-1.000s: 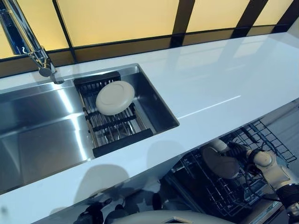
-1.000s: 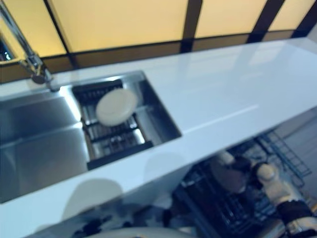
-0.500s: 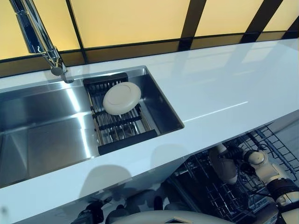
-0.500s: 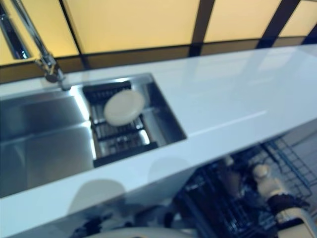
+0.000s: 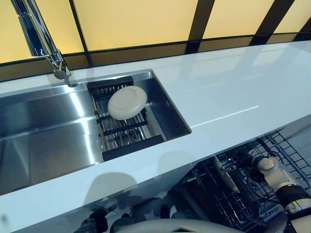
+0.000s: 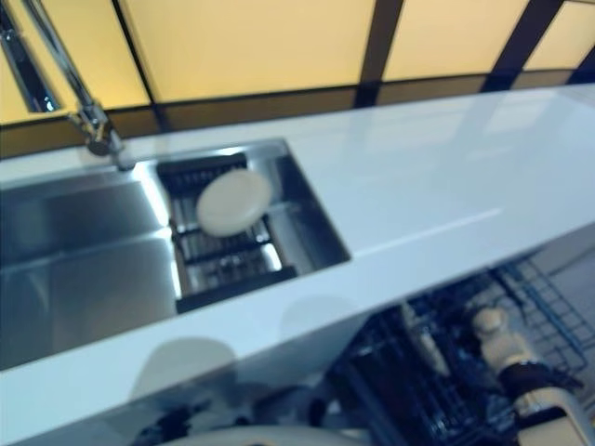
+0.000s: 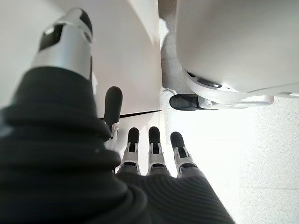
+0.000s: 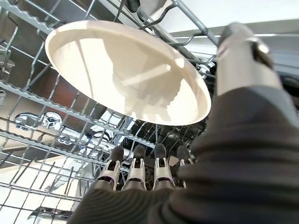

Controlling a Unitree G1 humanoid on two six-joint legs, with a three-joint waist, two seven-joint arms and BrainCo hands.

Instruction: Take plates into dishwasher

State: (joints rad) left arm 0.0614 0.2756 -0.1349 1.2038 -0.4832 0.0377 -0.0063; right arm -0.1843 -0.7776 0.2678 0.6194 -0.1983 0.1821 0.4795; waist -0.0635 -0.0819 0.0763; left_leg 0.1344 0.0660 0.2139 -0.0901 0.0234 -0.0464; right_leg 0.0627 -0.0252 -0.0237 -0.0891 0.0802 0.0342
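The sink (image 5: 43,141) is brushed stainless steel with bright streaks of glare; the faucet (image 5: 41,41) above it is polished metal. A smooth, matt cream plate (image 5: 127,102) lies on a drying rack (image 5: 127,137) of metal bars in a black frame. The counter (image 5: 228,92) is white, glossy and reflective. The dishwasher rack (image 8: 42,121) is coated grey wire, holding a second plate (image 8: 126,70), smooth cream with a soft sheen.

Plate (image 5: 127,102) on rack (image 5: 124,127) in sink (image 5: 48,136), right end; faucet (image 5: 48,48) behind. Below counter (image 5: 233,97), second plate (image 8: 126,74) seemingly upright in dishwasher rack (image 5: 228,204).
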